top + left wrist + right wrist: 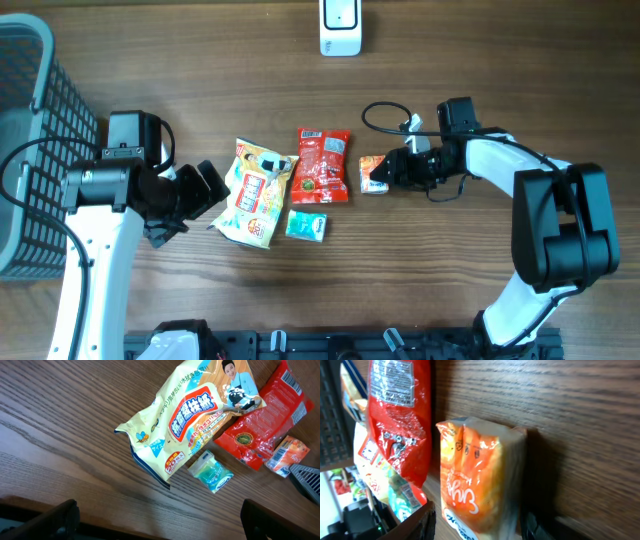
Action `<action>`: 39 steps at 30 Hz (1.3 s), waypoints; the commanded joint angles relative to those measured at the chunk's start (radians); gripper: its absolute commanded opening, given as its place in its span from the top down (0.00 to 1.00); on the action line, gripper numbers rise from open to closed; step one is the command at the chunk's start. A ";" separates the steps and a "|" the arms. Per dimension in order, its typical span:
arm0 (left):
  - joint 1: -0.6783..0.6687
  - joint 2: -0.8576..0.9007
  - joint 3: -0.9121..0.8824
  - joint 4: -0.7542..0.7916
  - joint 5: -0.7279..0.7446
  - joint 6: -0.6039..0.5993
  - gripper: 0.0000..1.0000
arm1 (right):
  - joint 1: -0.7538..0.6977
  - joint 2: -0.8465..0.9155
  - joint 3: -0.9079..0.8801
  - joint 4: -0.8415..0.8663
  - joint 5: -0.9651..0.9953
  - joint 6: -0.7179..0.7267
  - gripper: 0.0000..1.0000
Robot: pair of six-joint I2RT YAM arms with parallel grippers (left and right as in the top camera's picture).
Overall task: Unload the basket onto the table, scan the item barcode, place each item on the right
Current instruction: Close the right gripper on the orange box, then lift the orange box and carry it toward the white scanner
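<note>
Noting right gripper (392, 172) jaws partway apart astride the orange packet (374, 173) just right of the red packet (323, 165), hold unconfirmed, left gripper (205, 190) fully spread, empty, well left of it; probable risk of glossy film squirting out on off-centre closing.

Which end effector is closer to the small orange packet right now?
Right. The right end effector straddles the orange packet; the left end effector sits well away, beyond the yellow bag.
</note>
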 commanded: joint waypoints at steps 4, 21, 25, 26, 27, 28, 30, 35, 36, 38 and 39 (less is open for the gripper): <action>-0.003 0.001 -0.005 0.000 0.011 -0.010 0.00 | 0.004 0.020 -0.056 0.054 0.005 0.060 0.62; -0.003 0.001 -0.005 0.000 0.011 -0.010 0.00 | -0.010 0.017 0.020 0.078 -0.715 -0.019 0.96; -0.003 0.001 -0.005 0.000 0.011 -0.010 0.00 | -0.008 0.017 0.020 0.162 -0.832 0.055 0.96; -0.003 0.001 -0.005 0.000 0.011 -0.010 0.00 | -0.008 0.017 0.020 0.172 -0.832 0.059 0.96; -0.003 0.001 -0.005 0.000 0.011 -0.010 0.00 | -0.008 0.017 0.020 0.172 -0.833 0.060 0.96; -0.003 0.001 -0.005 0.000 0.011 -0.010 0.00 | -0.008 0.017 0.020 0.171 -0.833 0.069 0.96; -0.003 0.001 -0.005 0.000 0.011 -0.010 0.00 | -0.008 0.016 0.020 0.171 -0.833 0.089 0.96; -0.003 0.001 -0.005 0.000 0.011 -0.010 0.00 | -0.006 -0.024 0.019 0.083 -0.833 0.041 0.96; -0.003 0.001 -0.005 0.000 0.011 -0.010 0.00 | -0.006 -0.046 0.019 0.041 -0.834 0.001 0.96; -0.003 0.001 -0.005 0.000 0.011 -0.010 0.00 | -0.006 -0.111 0.019 -0.072 -0.833 -0.109 0.96; -0.003 0.001 -0.005 0.000 0.011 -0.010 0.00 | -0.007 -0.145 0.019 -0.104 -0.833 -0.135 0.96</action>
